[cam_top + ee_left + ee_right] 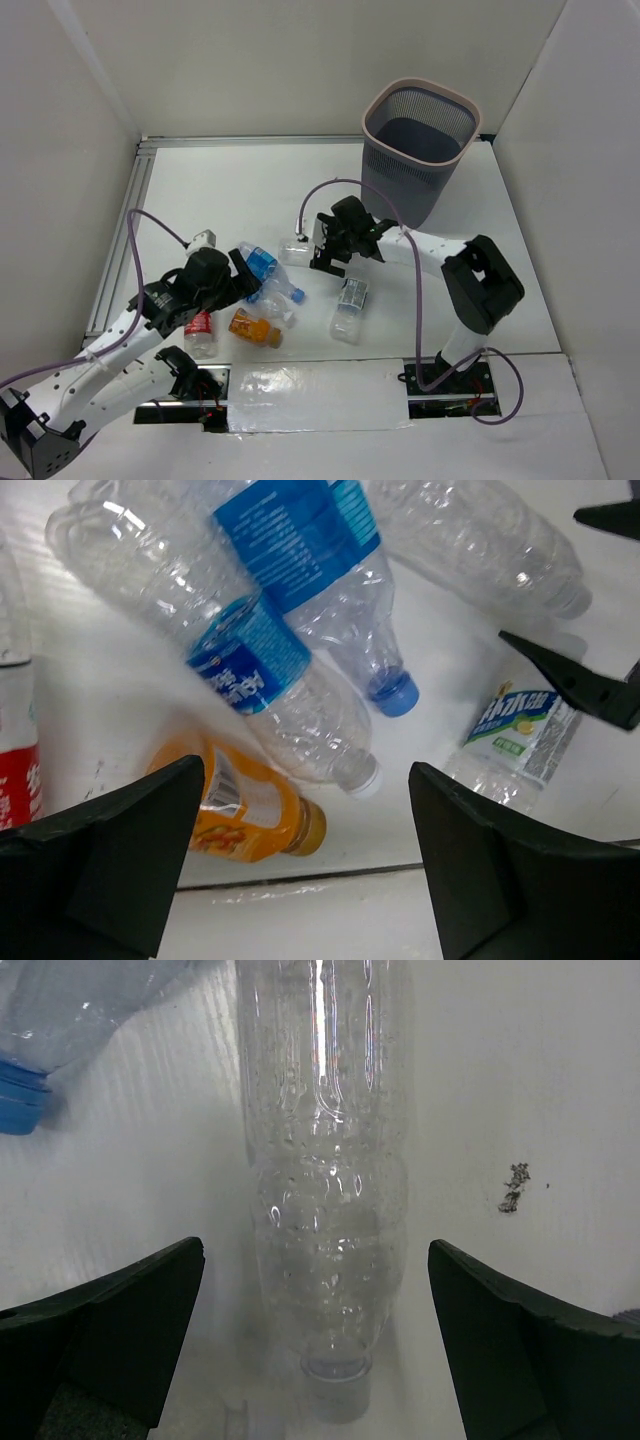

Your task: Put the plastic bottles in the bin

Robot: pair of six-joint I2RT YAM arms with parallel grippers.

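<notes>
Jaws of the right arm stand wide apart, one on each side of a clear unlabelled bottle [325, 1210] that lies flat on the counter [220, 190] with its cap toward the wrist. Nothing is gripped, and the straddle looks like a line-up for closing across the bottle's body.

The left arm's jaws are also spread and empty. They hang above the heap, where a white-capped blue-label bottle [270, 680] lies across a blue-capped bottle [330, 570], with the orange bottle [245, 815] just beside them. That overlap probably explains the high hover, since a clean grip there means choosing one bottle out of the tangle.

A red-label bottle [15, 780] lies at the left edge of the heap. A green-and-white-label bottle [515, 735] lies apart to the right.

The bin [419, 82] stands upright at the far right of the counter, well beyond the bottles. Its inside looks dark and no bottle shows in it, so every bottle in view remains on the counter.
</notes>
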